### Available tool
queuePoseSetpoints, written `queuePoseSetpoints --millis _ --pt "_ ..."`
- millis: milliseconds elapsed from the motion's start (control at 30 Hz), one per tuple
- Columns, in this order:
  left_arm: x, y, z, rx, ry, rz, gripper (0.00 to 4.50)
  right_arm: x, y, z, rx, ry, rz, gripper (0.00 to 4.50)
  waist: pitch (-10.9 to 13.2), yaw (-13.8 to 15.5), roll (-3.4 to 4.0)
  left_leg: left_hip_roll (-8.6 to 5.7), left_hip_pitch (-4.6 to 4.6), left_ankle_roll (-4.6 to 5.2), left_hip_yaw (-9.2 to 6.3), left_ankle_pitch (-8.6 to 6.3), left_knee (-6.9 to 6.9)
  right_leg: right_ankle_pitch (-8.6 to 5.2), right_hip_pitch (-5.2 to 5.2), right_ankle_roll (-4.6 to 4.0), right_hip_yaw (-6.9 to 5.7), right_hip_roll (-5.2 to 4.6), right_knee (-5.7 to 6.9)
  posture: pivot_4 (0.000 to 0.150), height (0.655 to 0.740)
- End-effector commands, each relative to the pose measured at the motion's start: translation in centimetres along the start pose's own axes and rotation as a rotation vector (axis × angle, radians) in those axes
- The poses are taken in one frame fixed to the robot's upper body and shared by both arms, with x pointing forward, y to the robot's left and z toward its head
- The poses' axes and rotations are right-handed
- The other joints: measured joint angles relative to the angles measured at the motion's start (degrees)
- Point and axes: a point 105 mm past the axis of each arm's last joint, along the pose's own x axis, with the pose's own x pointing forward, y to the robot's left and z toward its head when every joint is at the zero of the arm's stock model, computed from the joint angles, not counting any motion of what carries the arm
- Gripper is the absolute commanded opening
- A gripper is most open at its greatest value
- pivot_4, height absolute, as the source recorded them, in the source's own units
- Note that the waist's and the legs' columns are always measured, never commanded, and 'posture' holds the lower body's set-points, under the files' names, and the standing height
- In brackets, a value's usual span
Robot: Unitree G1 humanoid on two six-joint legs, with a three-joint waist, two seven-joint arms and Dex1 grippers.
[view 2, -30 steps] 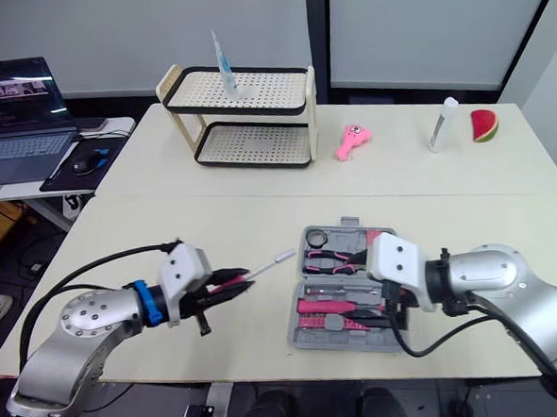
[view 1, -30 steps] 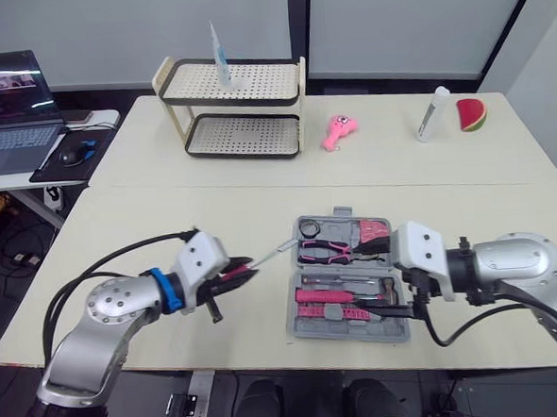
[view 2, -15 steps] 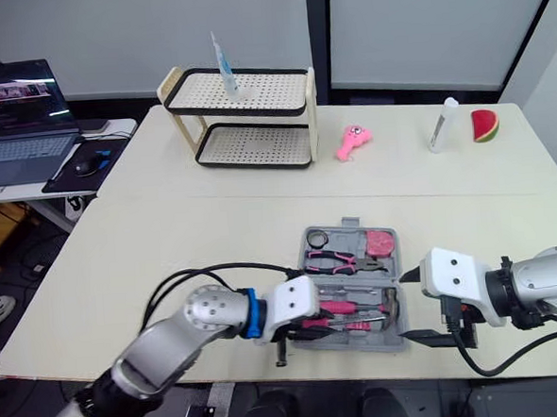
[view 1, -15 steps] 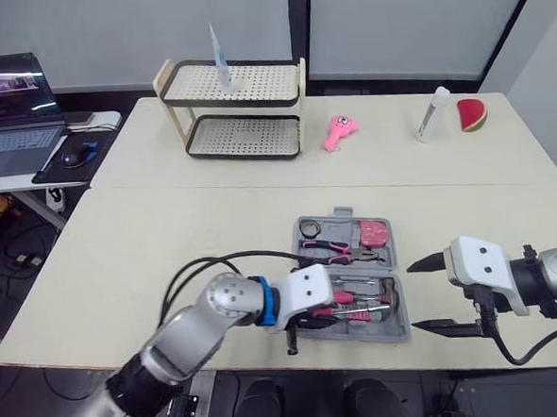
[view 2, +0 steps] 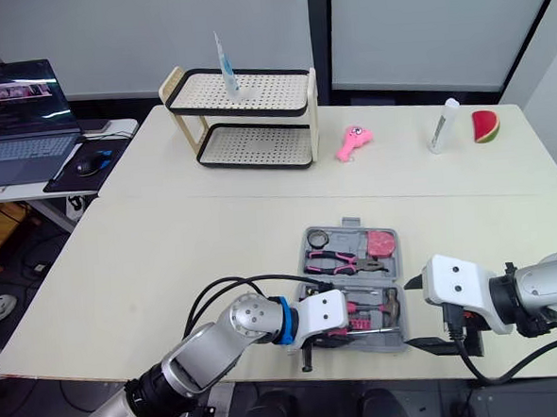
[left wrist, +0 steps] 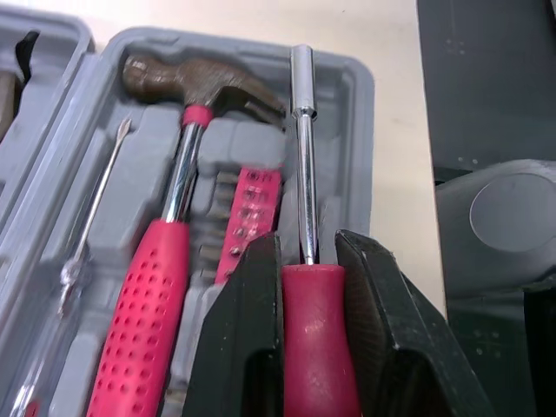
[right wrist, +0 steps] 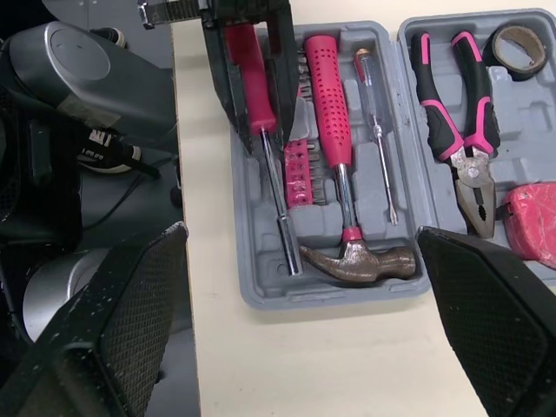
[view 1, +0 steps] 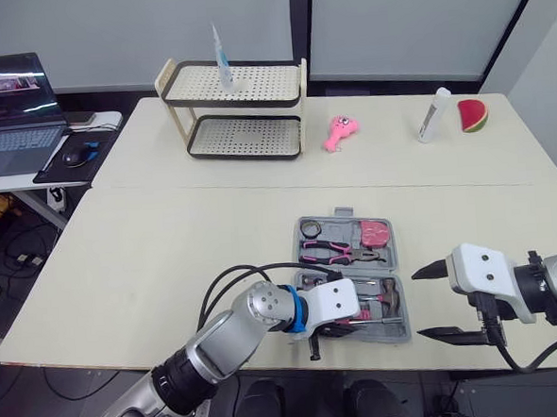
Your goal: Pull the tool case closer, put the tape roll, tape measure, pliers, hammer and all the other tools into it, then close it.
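**Tool case** [view 1: 297, 248]: grey moulded plastic, lying open and flat at 6 o'clock on the cream table [view 1: 167, 244], close to its front edge (12 o'clock taken as away from the robot).

**Far half, 12 o'clock**
- Tape roll [right wrist: 512, 43]: thin black ring.
- Pliers [right wrist: 465, 122]: pink-and-black grips, dull steel nose.
- Tape measure [right wrist: 534, 221]: rounded pink body.

**Near half, 6 o'clock**
- Hammer [left wrist: 187, 165]: brown pitted head, chrome neck, dimpled red grip.
- Slim screwdriver [left wrist: 94, 208]: thin shaft, clear handle.
- Strip of bits [left wrist: 252, 208]: pink.
- Nut driver [left wrist: 301, 148]: smooth red handle, bright steel shaft ending in a tubular socket. It runs along the slot by the case's near wall; whether it is seated there cannot be told.

**Left gripper** [left wrist: 308, 252]: over the case's near edge, black fingers clamped on the nut driver's handle.

**Right gripper** [view 1: 436, 303]: at 3 o'clock from the case and clear of it. Its tapered, textured fingers are spread wide with nothing between them.
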Motion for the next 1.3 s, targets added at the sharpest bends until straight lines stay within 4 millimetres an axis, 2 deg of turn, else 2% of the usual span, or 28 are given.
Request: queuePoseSetpoints --millis 33,300,767,1133,1267,1300 --pt "0.4 -0.6 1.9 0.078 -0.036 -0.026 0.56 -0.4 0.2 0.6 -0.035 0.006 -0.006 4.5 0.0 0.0 0.0 0.0 0.0 0.0 0.0 0.0 0.0 0.0 0.0 0.0 0.0 0.0 0.0 0.15 0.74" --pt "0.8 -0.2 1.6 0.125 -0.027 -0.031 0.56 -0.3 0.2 0.7 -0.027 0.004 -0.009 4.5 0.0 0.0 0.0 0.0 0.01 0.0 0.01 0.0 0.0 0.0 0.02 0.0 0.0 0.0 -0.01 0.15 0.74" --pt "1.3 -0.8 0.2 0.141 -0.007 -0.055 0.56 -0.2 0.3 0.8 -0.017 -0.002 -0.014 4.5 0.0 0.0 0.0 0.0 0.02 0.0 0.0 0.0 0.0 0.0 0.02 0.0 0.0 0.0 -0.01 0.15 0.74" --pt "1.3 -0.5 -0.2 0.15 0.003 -0.055 0.56 -0.1 0.4 0.8 -0.012 -0.004 -0.017 4.5 0.0 0.0 0.0 -0.01 0.02 0.0 0.01 0.0 0.0 0.0 0.03 0.0 -0.01 0.0 -0.01 0.15 0.74" --pt "1.2 -0.4 0.3 0.118 -0.018 -0.055 0.56 -0.1 0.4 0.8 -0.01 -0.007 -0.016 4.5 0.0 0.0 0.0 -0.01 0.02 0.0 0.01 0.0 0.0 0.0 0.03 0.0 -0.01 -0.01 -0.01 0.15 0.74" --pt "1.1 -0.3 0.5 0.108 -0.027 -0.051 0.91 -0.1 0.4 0.8 -0.009 -0.007 -0.016 4.5 0.0 0.0 0.0 -0.01 0.02 0.0 0.01 0.0 0.0 0.0 0.03 0.0 -0.01 -0.01 -0.01 0.15 0.74"
